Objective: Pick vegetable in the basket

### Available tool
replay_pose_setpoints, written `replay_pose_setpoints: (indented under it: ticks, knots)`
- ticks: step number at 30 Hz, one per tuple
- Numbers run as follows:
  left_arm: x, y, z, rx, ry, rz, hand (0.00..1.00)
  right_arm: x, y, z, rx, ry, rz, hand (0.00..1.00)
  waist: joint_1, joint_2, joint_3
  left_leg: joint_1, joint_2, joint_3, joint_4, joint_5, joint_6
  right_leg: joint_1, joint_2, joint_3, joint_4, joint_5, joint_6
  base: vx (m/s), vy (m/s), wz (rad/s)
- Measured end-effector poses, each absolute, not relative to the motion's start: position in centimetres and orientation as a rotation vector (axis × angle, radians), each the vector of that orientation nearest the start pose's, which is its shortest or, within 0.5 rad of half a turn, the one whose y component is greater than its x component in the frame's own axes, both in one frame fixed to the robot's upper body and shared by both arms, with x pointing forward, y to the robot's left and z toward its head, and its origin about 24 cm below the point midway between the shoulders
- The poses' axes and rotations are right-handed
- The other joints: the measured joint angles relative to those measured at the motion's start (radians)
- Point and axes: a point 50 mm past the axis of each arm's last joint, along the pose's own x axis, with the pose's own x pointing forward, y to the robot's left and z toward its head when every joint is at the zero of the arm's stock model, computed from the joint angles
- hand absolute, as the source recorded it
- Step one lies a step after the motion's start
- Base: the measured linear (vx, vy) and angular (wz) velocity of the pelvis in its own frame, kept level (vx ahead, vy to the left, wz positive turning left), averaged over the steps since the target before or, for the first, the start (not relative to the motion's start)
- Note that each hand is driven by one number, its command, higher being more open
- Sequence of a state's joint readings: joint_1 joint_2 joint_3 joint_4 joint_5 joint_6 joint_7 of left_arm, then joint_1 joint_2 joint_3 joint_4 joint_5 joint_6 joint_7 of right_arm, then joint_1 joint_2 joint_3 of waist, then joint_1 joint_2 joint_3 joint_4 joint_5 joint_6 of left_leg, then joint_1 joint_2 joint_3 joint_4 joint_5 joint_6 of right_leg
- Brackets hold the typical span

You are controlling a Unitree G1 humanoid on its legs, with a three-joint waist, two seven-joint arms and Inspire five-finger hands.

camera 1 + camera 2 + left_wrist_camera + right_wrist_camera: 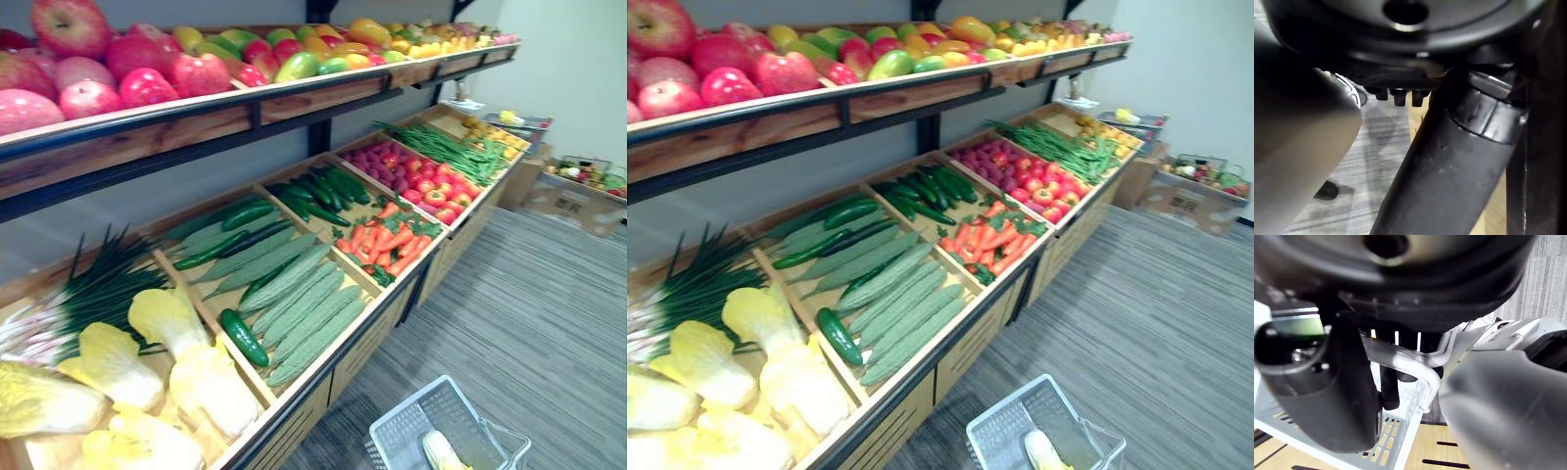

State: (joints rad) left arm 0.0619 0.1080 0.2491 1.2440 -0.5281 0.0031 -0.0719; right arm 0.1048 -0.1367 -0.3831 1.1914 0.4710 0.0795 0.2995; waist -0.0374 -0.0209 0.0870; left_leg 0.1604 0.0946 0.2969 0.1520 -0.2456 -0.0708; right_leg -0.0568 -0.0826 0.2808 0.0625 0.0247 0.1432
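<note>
Grey carpet (549, 323) runs beside a wooden produce stand (304, 416); off its front edge, a grey basket (409, 419) holds a pale yellow vegetable (441, 452); the right hand (1327, 396) is wrapped round the basket's handle (1420, 372); whether the left hand (1449, 166) is closed cannot be told.

Bright even indoor light, soft shadow beneath shelf (245, 113)

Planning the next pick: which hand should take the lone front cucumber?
Left, probably. The right hand is curled round the basket handle, so it's busy; the left hand shows nothing held, and the cucumber lies toward the robot's left.
</note>
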Motion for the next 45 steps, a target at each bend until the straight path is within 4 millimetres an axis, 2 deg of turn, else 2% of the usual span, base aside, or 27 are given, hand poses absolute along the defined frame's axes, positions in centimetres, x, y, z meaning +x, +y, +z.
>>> replay_pose_setpoints:
  ticks: [3,5,7,8,9,10,12,13,14,16,17,18,19,20,21,23,26,30,34,37,38,39,40,41,43,44,45]
  knots:
    - [5.7,21.4,-17.2,-0.579,1.135,0.616,1.0,4.3,-22.1,-16.8,0.721,1.066,-0.494,0.0,-0.002,-0.01,0.017,0.001,0.017,0.05,0.057,-0.034,0.001,-0.013,0.016,0.015,0.024,0.016,-0.005,-0.06,0.04,-0.49]
    - [5.5,21.1,-17.2,-0.602,1.133,0.637,1.0,3.8,-22.0,-16.8,0.716,1.064,-0.497,0.0,-0.001,-0.006,0.019,-0.009,0.04,0.086,0.09,-0.055,0.001,-0.029,0.029,-0.029,0.024,0.05,-0.019,-0.09,0.011,-0.66]
    - [5.0,21.2,-17.2,-0.613,1.116,0.675,1.0,3.6,-21.8,-16.7,0.722,1.046,-0.502,0.0,0.003,0.011,0.019,-0.021,0.071,0.165,0.107,-0.057,0.014,-0.051,0.041,-0.107,0.003,0.107,-0.054,-0.13,-0.029,-0.83]
    - [5.0,21.3,-17.2,-0.618,1.108,0.686,1.0,3.6,-21.8,-16.6,0.723,1.04,-0.506,0.0,0.003,0.015,0.022,-0.026,0.081,0.179,0.114,-0.055,0.013,-0.074,0.044,-0.153,0.064,0.079,-0.08,-0.08,-0.03,-0.64]
    - [5.1,21.3,-17.1,-0.638,1.089,0.705,1.0,3.3,-22.3,-16.5,0.738,1.014,-0.543,0.0,0.002,0.024,0.028,-0.027,0.097,0.196,0.116,-0.05,0.008,-0.136,0.034,-0.246,0.286,-0.027,-0.12,-0.03,-0.012,-0.3]
    - [5.3,21.4,-17.0,-0.646,1.075,0.713,1.0,2.5,-22.6,-16.5,0.753,1.01,-0.584,0.0,0.002,0.031,0.026,-0.023,0.115,0.201,0.117,-0.042,0.0,-0.159,0.008,-0.311,0.478,-0.092,-0.131,-0.02,0.0,-0.17]
    - [5.3,21.8,-16.9,-0.658,1.052,0.728,1.0,1.4,-22.8,-16.5,0.772,1.014,-0.641,0.0,0.002,0.022,0.022,-0.021,0.122,0.2,0.118,-0.03,-0.012,-0.147,-0.051,-0.364,0.632,-0.127,-0.122,0.06,-0.043,-0.08]
    - [5.3,22.4,-16.8,-0.647,1.041,0.734,1.0,1.3,-22.8,-16.6,0.771,1.025,-0.646,0.0,0.002,0.003,0.023,-0.023,0.103,0.201,0.128,-0.022,-0.01,-0.159,-0.071,-0.388,0.625,-0.138,-0.102,0.13,-0.108,-0.6]
    - [5.4,22.4,-16.9,-0.65,1.055,0.727,1.0,1.2,-23.1,-16.6,0.755,1.043,-0.647,0.0,0.016,-0.011,0.015,-0.068,0.095,0.171,0.131,-0.016,0.033,-0.162,-0.052,-0.424,0.557,-0.129,-0.122,0.06,-0.088,-0.78]
    - [5.4,21.8,-17.0,-0.656,1.069,0.708,1.0,2.2,-23.6,-16.6,0.742,1.043,-0.636,0.0,0.035,0.006,0.009,-0.098,0.024,0.087,0.016,-0.008,0.062,-0.123,-0.009,-0.396,0.352,-0.095,-0.139,-0.12,0.042,-1.2]
    - [4.9,21.7,-17.1,-0.66,1.075,0.708,1.0,3.4,-23.7,-16.6,0.736,1.045,-0.622,0.0,0.061,0.007,0.008,-0.091,0.017,0.108,-0.059,0.086,0.047,-0.121,-0.01,-0.436,0.345,-0.139,-0.143,-0.2,0.085,-1.45]
    - [5.0,22.4,-16.9,-0.64,1.071,0.715,1.0,4.3,-23.4,-16.6,0.74,1.022,-0.619,0.0,0.048,-0.016,0.023,-0.086,0.005,0.14,-0.051,0.094,0.046,-0.106,-0.047,-0.491,0.366,-0.191,-0.12,-0.09,-0.006,-1.25]
    - [4.8,22.6,-16.9,-0.623,1.085,0.717,1.0,4.4,-23.3,-16.6,0.738,1.024,-0.608,0.0,0.043,-0.033,0.023,-0.085,0.004,0.159,-0.043,0.093,0.045,-0.087,-0.059,-0.52,0.329,-0.202,-0.106,-0.02,-0.118,-0.77]
    - [4.6,23.0,-16.9,-0.6,1.092,0.716,1.0,4.7,-22.9,-16.6,0.727,1.046,-0.572,0.0,0.044,-0.055,0.02,-0.082,0.02,0.189,-0.02,0.09,0.037,-0.047,-0.036,-0.55,0.23,-0.193,-0.111,0.02,-0.218,-0.76]
    - [4.6,22.7,-16.9,-0.606,1.097,0.714,1.0,4.5,-22.8,-16.7,0.728,1.057,-0.57,0.0,0.046,-0.027,0.022,-0.077,0.047,0.203,-0.014,0.093,0.031,-0.015,0.002,-0.544,0.163,-0.15,-0.123,0.02,-0.278,-0.81]
    - [4.7,21.8,-17.1,-0.63,1.096,0.707,1.0,3.9,-22.5,-16.8,0.689,1.1,-0.532,0.0,0.037,-0.01,0.009,-0.073,0.085,0.221,-0.002,0.1,0.019,0.04,0.064,-0.51,0.014,-0.078,-0.145,-0.02,-0.23,-0.65]
    - [5.7,21.8,-17.0,-0.585,1.081,0.657,1.0,3.7,-22.8,-16.8,0.652,1.121,-0.503,0.0,0.029,-0.001,0.014,-0.112,0.109,0.212,0.034,0.116,-0.006,0.058,0.093,-0.493,-0.093,-0.021,-0.162,-0.07,-0.16,-0.31]
    - [6.7,21.8,-16.8,-0.544,1.078,0.599,1.0,3.0,-23.3,-16.7,0.646,1.153,-0.512,0.0,0.025,0.004,0.018,-0.122,0.123,0.191,0.037,0.129,-0.026,0.073,0.116,-0.502,-0.129,0.0,-0.18,-0.07,-0.081,0.09]
    - [6.9,21.7,-16.8,-0.512,1.081,0.56,1.0,2.5,-23.7,-16.7,0.666,1.138,-0.552,0.0,0.008,0.013,0.023,-0.118,0.125,0.172,0.006,0.142,-0.038,0.074,0.126,-0.519,-0.135,0.002,-0.181,-0.11,-0.047,0.13]
    - [7.3,21.7,-16.7,-0.499,1.068,0.544,1.0,2.4,-24.0,-16.6,0.696,1.097,-0.598,0.0,0.003,0.018,0.04,-0.141,0.148,0.159,0.1,0.127,-0.031,0.036,0.12,-0.5,-0.047,-0.042,-0.192,-0.12,-0.006,-0.11]
    - [7.5,22.0,-16.6,-0.501,1.056,0.548,1.0,2.5,-23.8,-16.6,0.706,1.093,-0.6,0.0,0.004,0.013,0.043,-0.164,0.152,0.133,0.159,0.127,-0.029,0.025,0.114,-0.49,-0.021,-0.049,-0.195,-0.13,-0.029,-0.48]
    - [7.6,22.3,-16.5,-0.52,1.032,0.562,1.0,2.8,-23.6,-16.7,0.719,1.084,-0.593,0.0,0.007,-0.012,0.056,-0.251,0.146,-0.005,0.32,0.122,0.005,-0.005,0.099,-0.446,0.044,-0.068,-0.196,-0.13,-0.035,-1.04]
    - [7.0,22.1,-16.6,-0.572,1.02,0.602,1.0,3.4,-24.0,-16.5,0.701,1.085,-0.576,0.0,0.023,-0.016,0.056,-0.281,0.095,-0.173,0.352,0.07,0.005,-0.032,0.097,-0.377,0.083,-0.076,-0.194,-0.13,-0.031,-1.39]
    - [6.7,22.1,-16.7,-0.578,1.021,0.605,1.0,3.6,-24.2,-16.4,0.683,1.089,-0.562,0.0,0.029,-0.013,0.056,-0.276,0.079,-0.224,0.327,0.051,-0.007,-0.041,0.104,-0.341,0.088,-0.076,-0.193,-0.12,0.038,-1.79]
    - [5.7,21.8,-16.8,-0.594,1.035,0.607,1.0,3.8,-24.9,-16.2,0.657,1.094,-0.55,0.0,0.025,0.011,0.051,-0.242,0.06,-0.31,0.17,0.031,-0.023,-0.063,0.142,-0.248,0.082,-0.061,-0.17,-0.08,0.119,-1.73]
    - [5.5,21.3,-16.9,-0.607,1.037,0.595,1.0,3.5,-25.5,-16.1,0.645,1.102,-0.558,0.0,0.024,0.046,0.049,-0.248,0.077,-0.316,0.116,0.024,-0.022,-0.069,0.172,-0.229,0.073,-0.052,-0.156,-0.05,0.158,-1.34]
    - [5.5,21.0,-17.0,-0.609,1.037,0.583,1.0,3.3,-25.5,-16.1,0.646,1.116,-0.568,0.0,0.031,0.061,0.049,-0.248,0.087,-0.31,0.118,0.035,-0.027,-0.071,0.18,-0.219,0.077,-0.041,-0.15,-0.05,0.132,-0.96]
